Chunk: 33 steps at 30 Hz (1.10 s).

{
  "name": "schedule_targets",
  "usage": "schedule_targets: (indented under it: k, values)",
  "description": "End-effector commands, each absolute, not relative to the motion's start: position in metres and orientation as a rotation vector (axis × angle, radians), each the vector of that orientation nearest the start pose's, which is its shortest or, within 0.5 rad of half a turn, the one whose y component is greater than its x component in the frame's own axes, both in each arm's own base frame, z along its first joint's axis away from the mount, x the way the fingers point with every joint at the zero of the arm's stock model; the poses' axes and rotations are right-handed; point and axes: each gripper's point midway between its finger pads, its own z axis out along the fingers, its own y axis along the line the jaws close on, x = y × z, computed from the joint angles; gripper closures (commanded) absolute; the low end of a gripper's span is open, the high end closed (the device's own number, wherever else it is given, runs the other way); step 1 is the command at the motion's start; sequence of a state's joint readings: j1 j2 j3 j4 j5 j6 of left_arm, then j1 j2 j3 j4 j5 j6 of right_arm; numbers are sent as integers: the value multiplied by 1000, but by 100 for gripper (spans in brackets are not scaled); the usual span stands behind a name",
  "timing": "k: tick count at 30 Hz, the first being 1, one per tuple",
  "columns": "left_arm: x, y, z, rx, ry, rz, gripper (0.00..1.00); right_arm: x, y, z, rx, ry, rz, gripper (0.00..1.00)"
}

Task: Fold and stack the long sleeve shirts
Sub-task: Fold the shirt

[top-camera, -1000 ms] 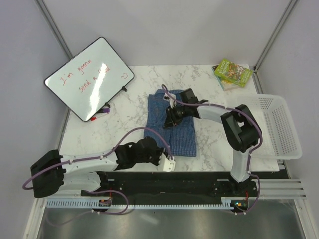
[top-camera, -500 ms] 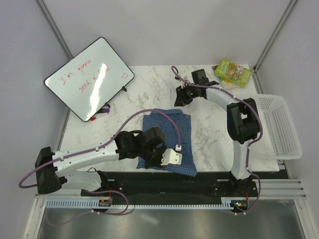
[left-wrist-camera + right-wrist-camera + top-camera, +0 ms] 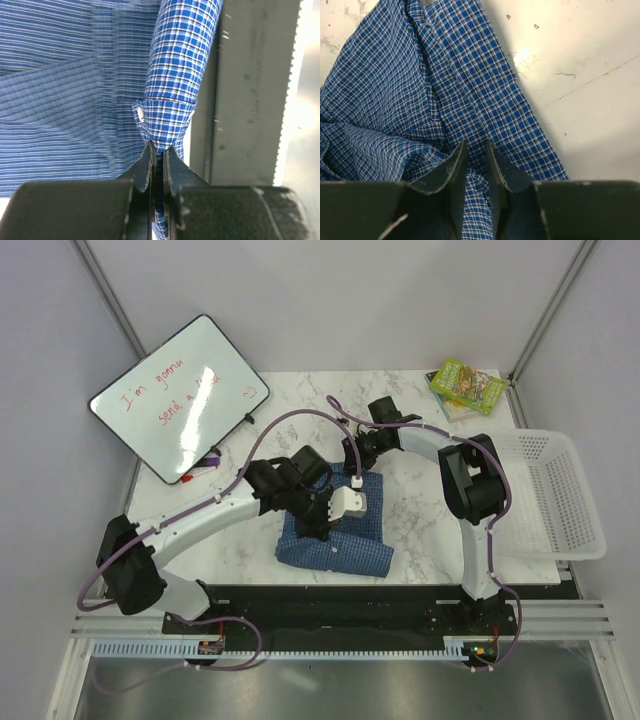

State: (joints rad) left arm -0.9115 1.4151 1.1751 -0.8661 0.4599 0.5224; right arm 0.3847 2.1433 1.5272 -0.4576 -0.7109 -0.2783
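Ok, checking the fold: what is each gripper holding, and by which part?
The left gripper pinches the shirt by a sleeve cuff. The right gripper is over the shirt; hold cannot be told.

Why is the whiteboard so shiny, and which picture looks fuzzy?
Top view: a white streak of glare runs across the whiteboard. Left wrist view: the shirt looks fuzzy on the left side. Right wrist view: sharp, with one bright spot on the table.

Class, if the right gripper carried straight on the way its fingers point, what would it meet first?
The blue checked shirt: the right gripper points straight into its cloth, which looks very near, though depth is unclear.
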Motion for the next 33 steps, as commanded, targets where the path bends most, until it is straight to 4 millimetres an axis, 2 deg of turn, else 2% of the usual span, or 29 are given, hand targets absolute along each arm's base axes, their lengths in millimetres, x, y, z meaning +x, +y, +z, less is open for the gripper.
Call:
schedule_targets:
  k: [1,3,4,6,7,10,13,15,16,17,18,21,23,25,26,27,28,29,30,31,33]
  values:
    - [184,-296,172,1852,1754,-729,98,386,274,29,-1102,2283,996,71]
    - [206,-299,177,1833,1721,-685,98,385,273,29,-1120,2278,987,72]
    - [221,-296,169,1835,1730,-660,98,384,272,28,-1122,2282,988,72]
    - [244,-300,170,1812,1705,-638,98,382,272,29,-1138,2272,990,72]
    - [259,-296,160,1812,1711,-620,98,381,272,30,-1139,2270,1000,72]
    - [298,-294,148,1780,1651,-545,98,381,274,34,-1145,2261,1015,73]
    - [324,-294,123,1794,1630,-497,98,381,275,35,-1149,2255,1019,73]
    - [338,-291,97,1793,1668,-460,98,382,275,35,-1150,2258,1020,74]
    - [348,-289,91,1778,1666,-441,98,381,275,34,-1159,2255,1022,74]
    - [350,-287,82,1784,1681,-429,98,381,275,35,-1162,2254,1022,74]
    - [350,-286,67,1805,1707,-430,98,380,274,35,-1162,2256,1022,74]
    - [340,-283,44,1827,1758,-459,98,377,273,34,-1166,2262,1021,74]
    - [327,-281,39,1833,1777,-490,98,371,273,36,-1167,2267,1027,75]
    - [301,-279,40,1865,1750,-548,98,361,274,38,-1163,2275,1053,76]
    - [291,-279,40,1881,1730,-553,98,349,273,41,-1153,2291,1075,76]
    - [273,-273,33,1909,1732,-586,98,340,275,44,-1154,2292,1096,76]
    - [260,-278,43,1923,1680,-601,98,332,275,49,-1148,2290,1125,76]
    - [250,-278,45,1937,1661,-619,98,320,274,57,-1139,2285,1144,76]
    - [233,-272,38,1970,1653,-639,98,313,274,63,-1107,2298,1175,76]
    - [221,-277,47,1995,1589,-647,98,309,273,70,-1087,2300,1193,76]
    - [201,-274,44,2029,1556,-689,98,303,272,94,-1058,2277,1207,73]
